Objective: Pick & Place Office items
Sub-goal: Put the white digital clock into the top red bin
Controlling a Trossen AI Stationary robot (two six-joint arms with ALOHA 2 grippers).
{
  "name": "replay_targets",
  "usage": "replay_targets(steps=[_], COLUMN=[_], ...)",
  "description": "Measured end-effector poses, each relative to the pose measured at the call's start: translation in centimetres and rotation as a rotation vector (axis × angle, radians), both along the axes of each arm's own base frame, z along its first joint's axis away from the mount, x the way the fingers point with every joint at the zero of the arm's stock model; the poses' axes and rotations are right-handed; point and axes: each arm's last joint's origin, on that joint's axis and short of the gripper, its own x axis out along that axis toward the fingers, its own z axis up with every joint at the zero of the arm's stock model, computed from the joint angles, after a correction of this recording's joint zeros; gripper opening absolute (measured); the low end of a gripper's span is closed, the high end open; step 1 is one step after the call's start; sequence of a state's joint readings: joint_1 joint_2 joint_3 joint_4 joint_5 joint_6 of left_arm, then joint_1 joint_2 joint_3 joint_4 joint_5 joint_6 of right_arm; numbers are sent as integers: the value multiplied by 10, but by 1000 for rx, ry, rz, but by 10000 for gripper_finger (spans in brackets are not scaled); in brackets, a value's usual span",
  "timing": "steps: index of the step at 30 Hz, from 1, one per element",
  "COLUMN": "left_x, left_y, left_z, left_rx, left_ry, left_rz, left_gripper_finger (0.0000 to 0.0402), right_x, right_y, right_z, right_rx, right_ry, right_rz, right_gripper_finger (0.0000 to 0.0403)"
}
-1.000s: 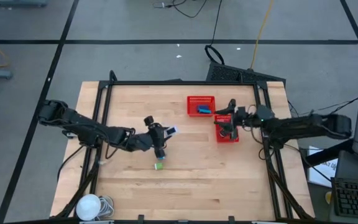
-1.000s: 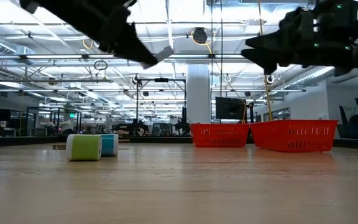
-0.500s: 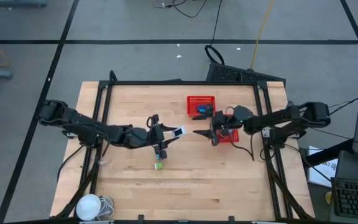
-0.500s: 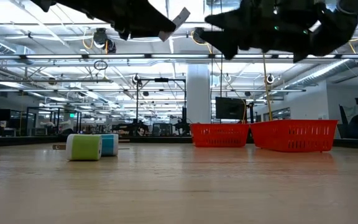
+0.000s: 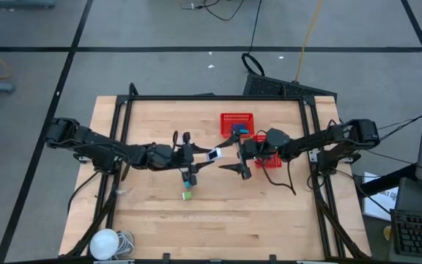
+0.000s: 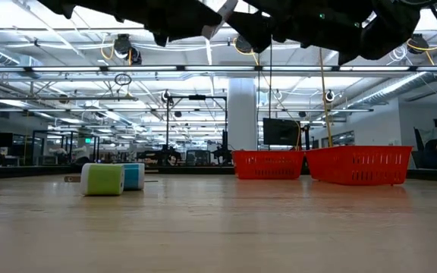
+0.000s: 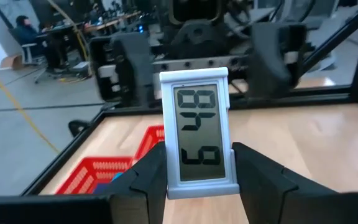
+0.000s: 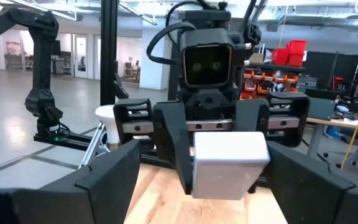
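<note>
My left gripper (image 5: 202, 157) is shut on a small white digital display (image 5: 213, 155) high over the table's middle; its screen with dark digits (image 7: 197, 134) faces up. My right gripper (image 5: 229, 153) is open and faces it from the table's right. Its two fingers (image 8: 114, 171) stand on either side of the display's free end (image 8: 229, 163), and I see no touch. A green office item (image 5: 187, 195) lies on the table below; in the low view it (image 6: 102, 180) sits beside a blue one (image 6: 133, 176). My left gripper pinches the display's two long sides near its end closest to the wrist (image 7: 166, 180) between its two fingers (image 7: 257, 177). The fingers lie level, coming from the table's left, along the display. The display sticks out past the fingertips, screen up, lifted clear of the table.
Two red mesh baskets stand at the far right of the table: one (image 5: 237, 117) holds a blue item (image 5: 240, 130), the other (image 5: 269, 160) lies partly under my right arm. A white round object (image 5: 105, 242) sits at the near left corner.
My right gripper has left its place over the right-hand basket, gone toward the table's left up to the display, and opened wider. My left gripper has tipped up to about level and risen a little, carrying the display toward the right gripper.
</note>
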State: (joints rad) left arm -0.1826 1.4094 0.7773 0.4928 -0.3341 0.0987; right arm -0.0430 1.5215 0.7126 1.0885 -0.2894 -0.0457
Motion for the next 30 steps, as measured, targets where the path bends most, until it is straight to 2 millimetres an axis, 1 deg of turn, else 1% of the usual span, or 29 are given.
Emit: replay_targets(steps=[4, 7, 16, 22, 30], left_x=[0, 1, 1, 1, 1], left_y=[-2, -1, -2, -2, -2], left_z=[2, 3, 3, 4, 3], left_rx=[-11, -18, -19, -28, -34], left_ry=[-24, -33, -38, -52, -46], left_rz=[-32, -37, -38, -36, -36], left_gripper_finger=[155, 155, 155, 155, 155], right_x=[0, 1, 6, 9, 9], right_y=[0, 0, -1, -1, 0], right_z=[2, 4, 12, 7, 8], right_rx=[0, -1, -1, -1, -15], right_ry=[-10, -25, -19, 51, 47], right_rz=[-4, -3, -3, -4, -3], right_gripper_finger=[303, 285, 205, 152, 148])
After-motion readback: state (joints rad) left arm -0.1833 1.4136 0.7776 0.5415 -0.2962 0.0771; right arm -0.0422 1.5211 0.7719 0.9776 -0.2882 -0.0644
